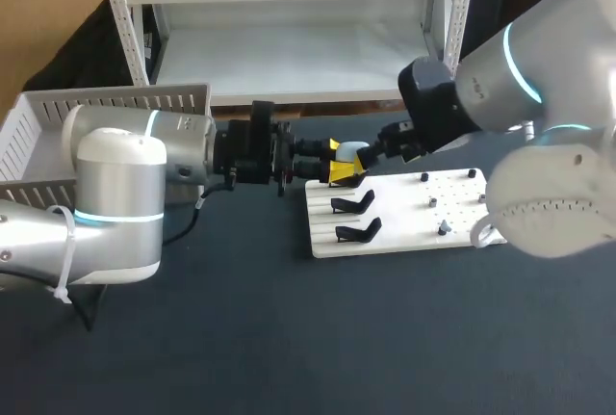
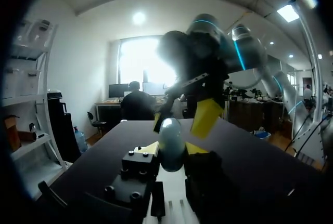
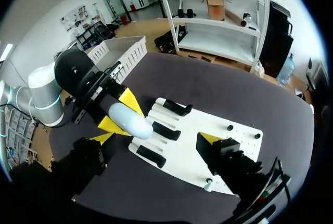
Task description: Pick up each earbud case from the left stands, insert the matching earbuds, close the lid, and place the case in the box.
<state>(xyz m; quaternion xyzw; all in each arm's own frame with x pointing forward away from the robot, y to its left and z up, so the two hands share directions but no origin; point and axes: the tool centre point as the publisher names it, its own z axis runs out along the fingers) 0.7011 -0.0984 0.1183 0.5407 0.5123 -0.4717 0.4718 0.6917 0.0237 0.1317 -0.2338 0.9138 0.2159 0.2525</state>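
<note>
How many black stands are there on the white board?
3: a far stand, a middle stand and a near stand, in one row on the board. The head view shows all three; the far one is partly hidden there.

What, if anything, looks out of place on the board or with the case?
Nothing stands out. The left hand grips the pale earbud case from two sides above the white board. The right hand is open close by. The three black stands sit parallel and empty on the board.
</note>
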